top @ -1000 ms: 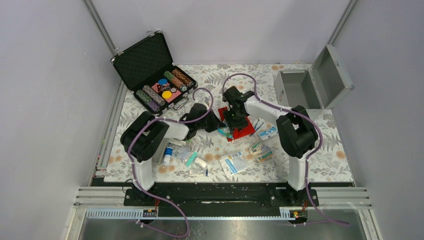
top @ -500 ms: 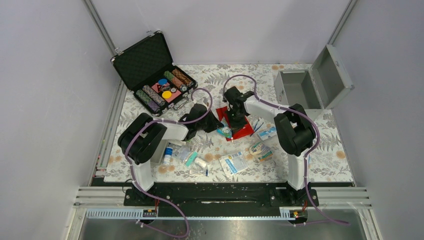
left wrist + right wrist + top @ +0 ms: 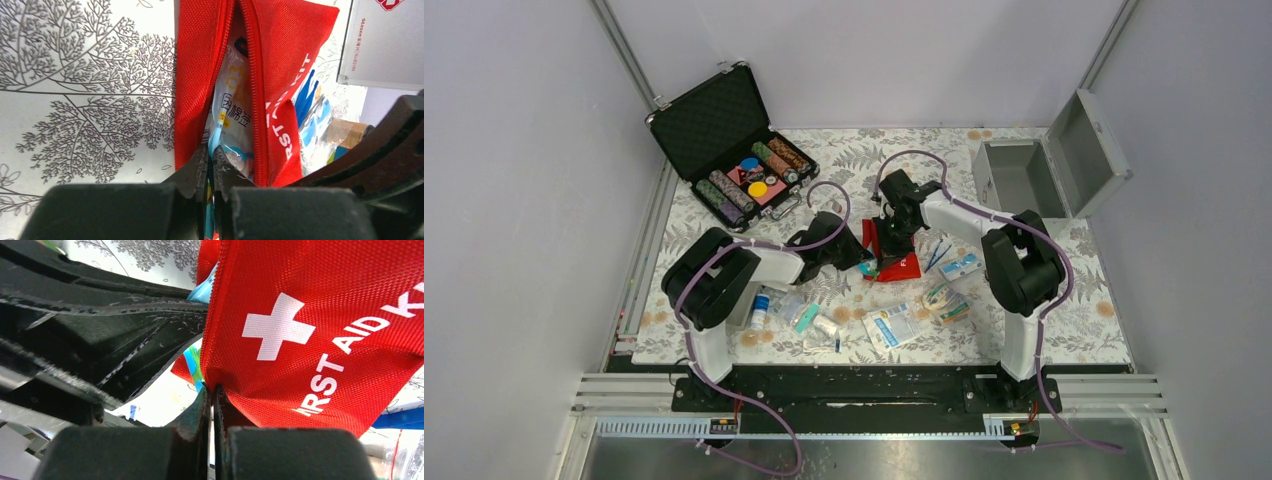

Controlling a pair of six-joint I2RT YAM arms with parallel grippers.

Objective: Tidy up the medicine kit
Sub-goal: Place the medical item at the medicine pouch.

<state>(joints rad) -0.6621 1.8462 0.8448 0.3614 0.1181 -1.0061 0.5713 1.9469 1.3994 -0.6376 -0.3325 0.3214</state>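
The medicine kit (image 3: 1022, 178), a silver-grey metal box, stands open at the back right with its lid (image 3: 1088, 150) tipped back; a corner of the box (image 3: 385, 45) also shows in the left wrist view. Mid-table lies the red first-aid pouch (image 3: 904, 266), unzipped. My left gripper (image 3: 211, 156) is shut on the edge of a clear cotton-swab packet (image 3: 232, 120) that sits partly inside the pouch (image 3: 200, 75). My right gripper (image 3: 212, 392) is shut on the pouch's fabric edge (image 3: 310, 325), holding that side up. In the top view the two grippers meet at the pouch, left (image 3: 864, 264) and right (image 3: 892, 248).
A black foam-lined case of coloured chips (image 3: 746, 168) lies open at the back left. Loose sachets (image 3: 894, 324), a small white bottle (image 3: 760, 306) and blue-white packets (image 3: 956, 264) are scattered along the front half of the table, beside both arms.
My right gripper has closed on the pouch's edge and drawn it up and slightly back. The left gripper stays shut on the packet and has shifted a little toward the pouch.
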